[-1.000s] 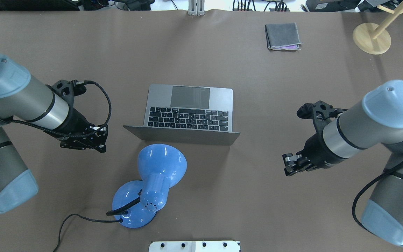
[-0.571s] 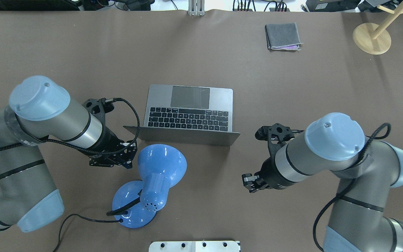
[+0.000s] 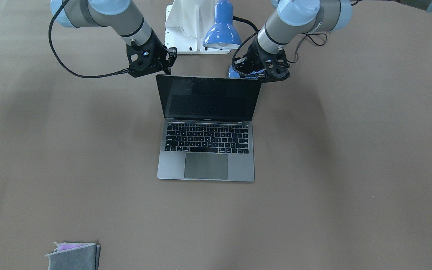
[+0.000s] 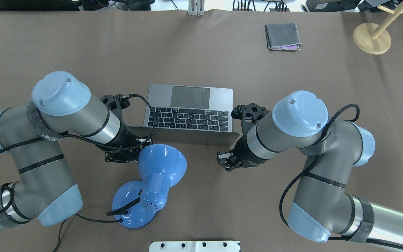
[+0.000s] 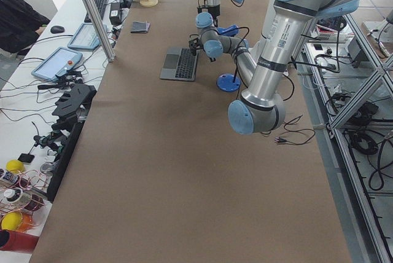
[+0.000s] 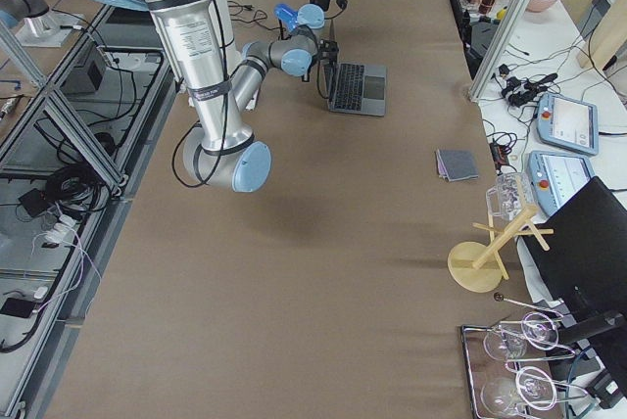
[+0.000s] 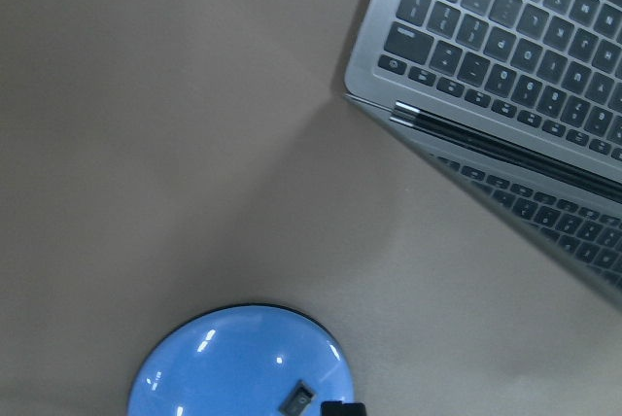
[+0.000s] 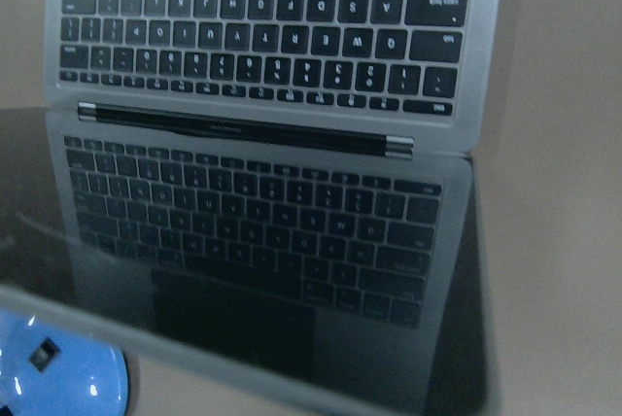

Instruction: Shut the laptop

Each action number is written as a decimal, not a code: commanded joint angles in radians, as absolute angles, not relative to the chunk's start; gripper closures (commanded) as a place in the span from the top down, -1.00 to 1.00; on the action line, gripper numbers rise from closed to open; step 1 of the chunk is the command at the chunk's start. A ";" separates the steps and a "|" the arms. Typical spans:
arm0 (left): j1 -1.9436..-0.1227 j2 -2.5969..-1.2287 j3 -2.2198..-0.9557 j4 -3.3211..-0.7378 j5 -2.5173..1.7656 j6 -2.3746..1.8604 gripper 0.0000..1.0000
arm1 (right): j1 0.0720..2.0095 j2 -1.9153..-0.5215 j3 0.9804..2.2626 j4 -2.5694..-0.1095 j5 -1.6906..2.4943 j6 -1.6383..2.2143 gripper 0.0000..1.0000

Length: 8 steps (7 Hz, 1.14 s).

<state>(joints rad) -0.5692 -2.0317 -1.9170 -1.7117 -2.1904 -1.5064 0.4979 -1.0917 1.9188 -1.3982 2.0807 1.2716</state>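
The laptop (image 4: pixel 191 105) stands open in the middle of the table, its dark screen (image 3: pixel 208 98) facing away from me and its lid upright. It also shows in the left wrist view (image 7: pixel 505 56) and the right wrist view (image 8: pixel 272 27). My left gripper (image 4: pixel 122 156) hangs behind the lid's left corner, beside the blue lamp, and looks shut and empty. My right gripper (image 4: pixel 224 160) hangs behind the lid's right corner, also shut and empty. In the front-facing view the left gripper (image 3: pixel 265 74) and the right gripper (image 3: pixel 168 62) sit just behind the lid's top corners.
A blue desk lamp (image 4: pixel 161 164) stands right behind the laptop lid, close to my left gripper, with its cord trailing left. A folded grey cloth (image 4: pixel 282 36) lies far right. A wooden stand (image 4: pixel 372 38) is at the far right corner.
Both arms have swung inward from the table's sides to the back of the laptop lid. The laptop and the lamp have not moved.
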 commanded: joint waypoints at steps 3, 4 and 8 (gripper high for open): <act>-0.679 -2.136 -1.818 -1.723 -2.195 -1.500 -1.00 | 0.586 -0.936 1.764 -1.397 2.080 1.272 -1.00; -0.705 -2.185 -1.759 -1.724 -2.195 -1.499 -1.00 | 0.606 -0.902 1.720 -1.391 2.080 1.272 -1.00; -0.707 -2.287 -1.476 -1.925 -2.178 -1.502 -1.00 | 0.661 -0.804 1.536 -1.385 2.079 1.253 -1.00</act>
